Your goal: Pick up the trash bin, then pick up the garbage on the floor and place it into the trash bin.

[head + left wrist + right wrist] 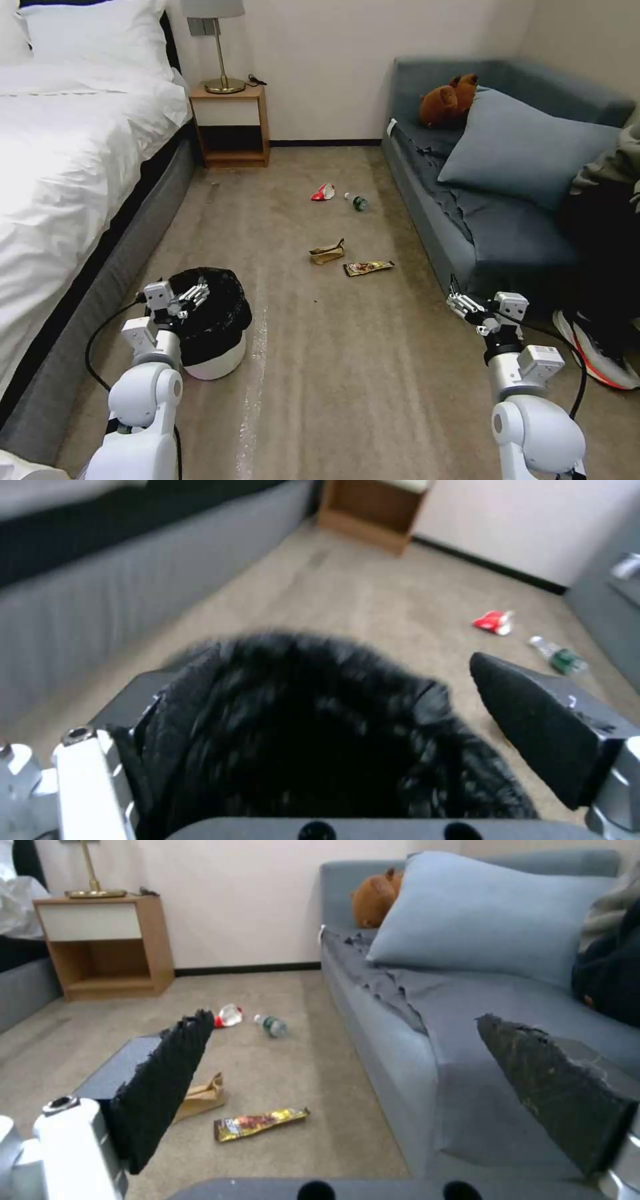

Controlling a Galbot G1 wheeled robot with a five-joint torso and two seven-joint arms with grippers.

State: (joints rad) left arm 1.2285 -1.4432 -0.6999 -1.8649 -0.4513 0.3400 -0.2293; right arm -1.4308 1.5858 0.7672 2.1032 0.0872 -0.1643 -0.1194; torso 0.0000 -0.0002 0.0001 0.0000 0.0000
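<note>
The left gripper (193, 293) hangs over the near edge of the bin (212, 357), which stands on the floor (347, 373) close to the bed (60, 173). Its fingers (533, 720) are wide open, one on each side of the black bag (300, 730) at the rim. They do not hold anything yet. The bin looks light and stiff, but the bag is thin, soft and slippery. The rim is likely the best place to grab, because the bin is wider than the open fingers. The bag hides the rim, so it is hard to tell if a finger touches it.

The right gripper (463, 305) waits in the air near the sofa (507, 220). Its fingers (167, 1080) are open and empty.

A bit farther out on the floor lie a brown paper bag (327, 252) and a flat yellow packet (368, 267), just beside each other. Both look very light and would crush easily. The packet lies so flat that it may be hard to get under.

Farther still lie a red wrapper (323, 193) and a small bottle (357, 201). The bottle is round and could roll away. Its label is too small to read.
</note>
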